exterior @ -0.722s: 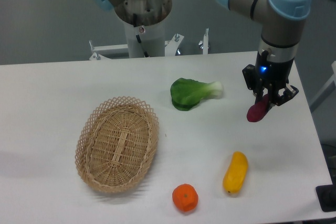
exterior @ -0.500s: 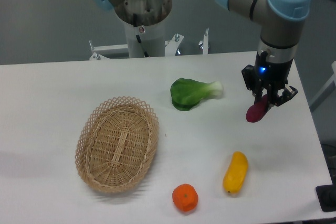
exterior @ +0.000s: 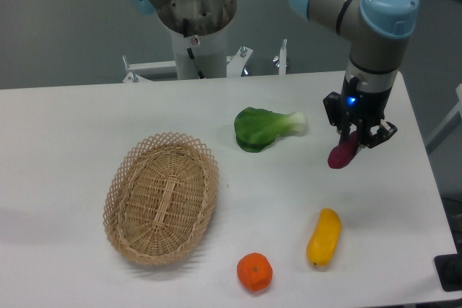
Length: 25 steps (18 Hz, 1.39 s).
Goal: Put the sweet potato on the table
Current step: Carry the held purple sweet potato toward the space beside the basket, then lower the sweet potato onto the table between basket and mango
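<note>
The sweet potato point(exterior: 341, 154) is a small dark reddish-purple tuber. It hangs tilted from my gripper point(exterior: 355, 137), which is shut on its upper end. It is held well above the white table point(exterior: 65, 135), at the right side, right of the green leafy vegetable. Its upper tip is hidden between the fingers.
A green bok choy point(exterior: 263, 128) lies left of the gripper. A yellow elongated vegetable point(exterior: 323, 236) and a round orange fruit point(exterior: 254, 272) lie near the front edge. An oval wicker basket point(exterior: 162, 197) stands at the left. The table's right edge is close to the gripper.
My gripper has moved a little to the left, carrying the sweet potato with it. Nothing else has moved.
</note>
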Motion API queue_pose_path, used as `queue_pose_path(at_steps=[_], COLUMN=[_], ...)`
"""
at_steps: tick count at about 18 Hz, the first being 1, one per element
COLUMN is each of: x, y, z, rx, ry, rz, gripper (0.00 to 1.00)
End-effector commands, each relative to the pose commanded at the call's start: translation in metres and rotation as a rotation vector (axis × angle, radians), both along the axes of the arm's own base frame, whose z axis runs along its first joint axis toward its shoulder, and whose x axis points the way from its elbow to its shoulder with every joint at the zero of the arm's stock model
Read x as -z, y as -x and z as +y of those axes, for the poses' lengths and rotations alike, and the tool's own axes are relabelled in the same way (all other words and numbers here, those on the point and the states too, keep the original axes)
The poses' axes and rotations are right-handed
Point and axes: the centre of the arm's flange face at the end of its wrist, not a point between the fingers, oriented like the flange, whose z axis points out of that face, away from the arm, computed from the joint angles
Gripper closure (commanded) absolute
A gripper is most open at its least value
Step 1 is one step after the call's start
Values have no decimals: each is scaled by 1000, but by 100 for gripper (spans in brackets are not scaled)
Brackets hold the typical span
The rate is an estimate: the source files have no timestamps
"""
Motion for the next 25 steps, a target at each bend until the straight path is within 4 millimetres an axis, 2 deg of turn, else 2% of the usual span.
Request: queue_pose_path(at_steps=[5,9,13,15,19,25], x=[48,72,110,129,152,166], y=[-45,-75,-98,-112,-123,-124], z=[23,45,74,85,105,115], rx=[-172,-345,-413,-399,-365,-333], ry=[-23,-36,-35,3,34,36], rz=[-34,-85,-106,-46,6,9], gripper=[85,85,85,85,84,84])
